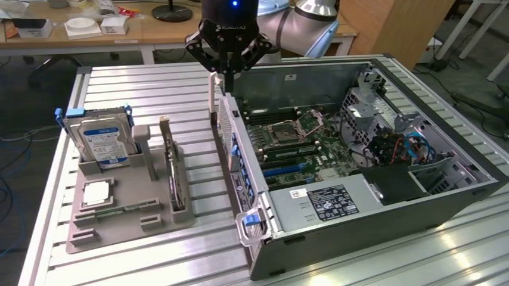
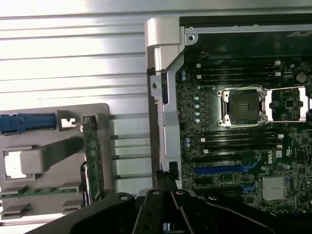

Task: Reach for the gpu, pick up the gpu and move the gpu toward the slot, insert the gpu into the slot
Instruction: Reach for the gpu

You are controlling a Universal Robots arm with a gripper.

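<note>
The gpu [image 1: 174,179] stands on edge in a groove of the grey holder tray [image 1: 127,223], at the exterior view's left of the open computer case [image 1: 445,179]. In the wrist view the gpu [image 2: 92,163] is a thin green-dark card seen edge-on. My gripper [image 1: 226,83] hangs shut and empty above the case's rear wall, well away from the card; its dark fingertips [image 2: 165,179] meet over that wall. The blue slot [image 1: 285,169] lies on the motherboard inside the case, and the same slot [image 2: 225,170] is in the wrist view.
A silver hard drive [image 1: 99,142] with a blue-white label stands upright at the tray's far end. A processor chip [image 1: 95,192] lies flat in the tray. The slatted metal table [image 1: 159,95] carries everything. Desks with clutter stand behind.
</note>
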